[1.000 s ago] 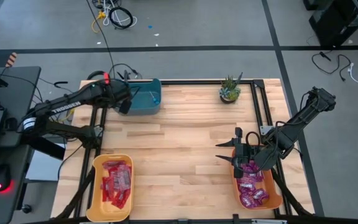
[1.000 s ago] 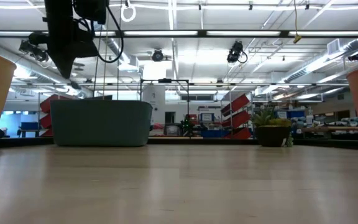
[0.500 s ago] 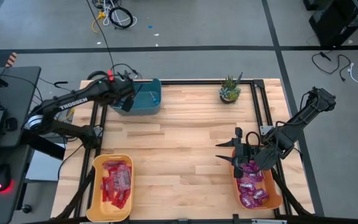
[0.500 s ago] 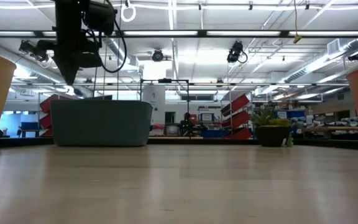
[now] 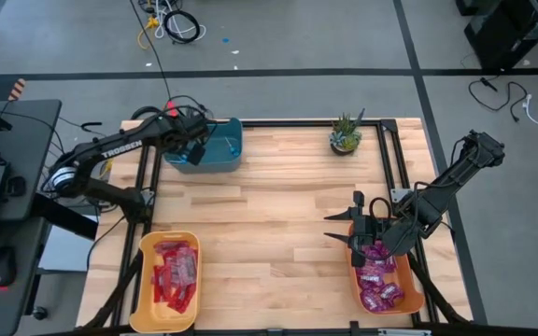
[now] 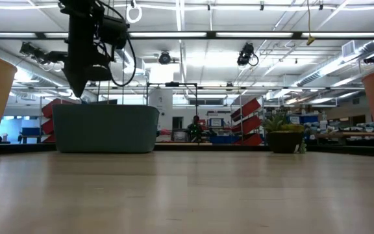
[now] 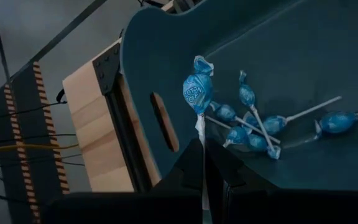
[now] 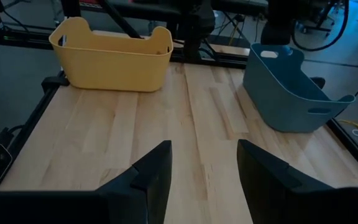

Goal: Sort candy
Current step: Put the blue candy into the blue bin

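Note:
My left gripper (image 5: 192, 151) hangs over the left end of the teal bin (image 5: 217, 145) at the table's far left and is shut on a blue lollipop (image 7: 197, 92). Several more blue lollipops (image 7: 253, 127) lie on the teal bin's floor (image 7: 303, 74). In the low view the left gripper (image 6: 78, 91) is above the bin's rim (image 6: 106, 107). My right gripper (image 5: 353, 227) waits open over the far end of the orange bin (image 5: 413, 299), which holds purple packets (image 5: 378, 275). Red packets (image 5: 175, 273) lie in the yellow bin (image 5: 144, 280). My left gripper pinches the lollipop's thin white stick (image 7: 201, 134) between its two fingers, coming from above. The blue wrapped head (image 7: 197, 93) sticks out beyond the fingertips, lifted clear above the teal bin's inside.
A small potted plant (image 5: 345, 133) stands at the far edge, right of the middle. Bare wooden tabletop (image 5: 278, 215) lies between the bins. The right wrist view shows the yellow bin (image 8: 114, 59) and the teal bin (image 8: 291, 93) across the table.
My left gripper has moved toward the table's far edge and a little to the right, still over the teal bin's left end, staying above the rim. The right arm has kept still.

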